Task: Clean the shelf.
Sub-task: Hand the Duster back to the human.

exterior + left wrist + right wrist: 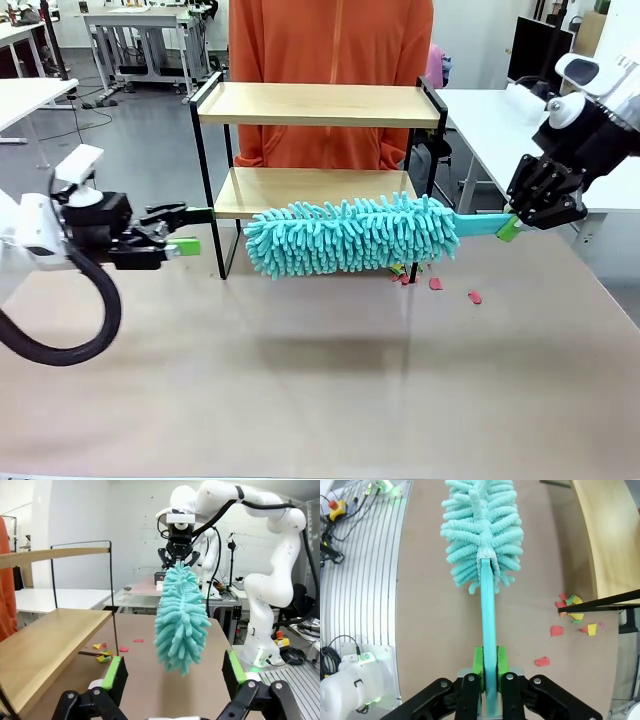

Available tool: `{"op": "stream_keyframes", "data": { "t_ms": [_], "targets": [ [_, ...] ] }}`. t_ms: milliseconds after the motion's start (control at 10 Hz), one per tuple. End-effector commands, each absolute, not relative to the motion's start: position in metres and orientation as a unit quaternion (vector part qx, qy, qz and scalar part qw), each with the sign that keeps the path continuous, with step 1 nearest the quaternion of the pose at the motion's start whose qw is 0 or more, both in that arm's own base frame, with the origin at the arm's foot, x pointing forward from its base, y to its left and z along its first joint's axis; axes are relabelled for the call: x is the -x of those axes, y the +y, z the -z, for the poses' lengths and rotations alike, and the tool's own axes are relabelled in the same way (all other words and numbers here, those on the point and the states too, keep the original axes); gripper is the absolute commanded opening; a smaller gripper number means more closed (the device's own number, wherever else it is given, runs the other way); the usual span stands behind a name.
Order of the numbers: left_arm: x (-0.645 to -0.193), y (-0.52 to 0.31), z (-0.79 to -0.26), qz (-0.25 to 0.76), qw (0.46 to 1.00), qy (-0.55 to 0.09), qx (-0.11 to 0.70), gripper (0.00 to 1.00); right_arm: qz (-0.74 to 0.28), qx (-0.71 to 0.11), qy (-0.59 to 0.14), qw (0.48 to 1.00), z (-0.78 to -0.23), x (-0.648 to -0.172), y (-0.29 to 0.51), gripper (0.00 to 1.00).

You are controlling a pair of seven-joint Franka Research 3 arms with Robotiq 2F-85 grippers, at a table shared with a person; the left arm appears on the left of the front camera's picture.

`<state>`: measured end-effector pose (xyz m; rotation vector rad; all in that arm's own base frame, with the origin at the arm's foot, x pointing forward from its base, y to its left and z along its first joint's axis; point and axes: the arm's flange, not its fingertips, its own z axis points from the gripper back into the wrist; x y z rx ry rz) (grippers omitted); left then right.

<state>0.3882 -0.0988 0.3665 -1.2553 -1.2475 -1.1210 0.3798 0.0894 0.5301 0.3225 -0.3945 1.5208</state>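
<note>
Shelf (318, 104) at the table's far side, scraps (436, 284) swept down beside its leg — right gripper (512, 228) clamps the teal duster (350, 236) level before the lower board, left gripper (187, 230) wide and empty — a handover to the left gripper likely follows.

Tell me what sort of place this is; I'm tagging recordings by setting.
Probably a robotics lab or workshop: white height-adjustable tables stand on a bare grey floor, another white robot arm sits on a slotted metal base, and cables trail beside the worktable.
</note>
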Motion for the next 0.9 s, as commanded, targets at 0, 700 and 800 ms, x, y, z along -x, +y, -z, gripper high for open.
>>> {"op": "stream_keyframes", "data": {
  "t_ms": [0,700,800],
  "targets": [
    [-0.392,-0.116,-0.367,0.458,0.503,-0.514,0.523,1.0,-0.685,-0.152,-0.184,0.688,-0.531,-0.381,0.087,0.13],
    [-0.413,-0.177,-0.364,0.464,0.505,-0.513,0.517,1.0,-0.685,-0.152,-0.184,0.688,-0.531,-0.381,0.087,0.13],
    [-0.414,-0.185,-0.361,0.467,0.508,-0.511,0.513,1.0,-0.685,-0.152,-0.184,0.688,-0.531,-0.381,0.087,0.13]
  ]
}}
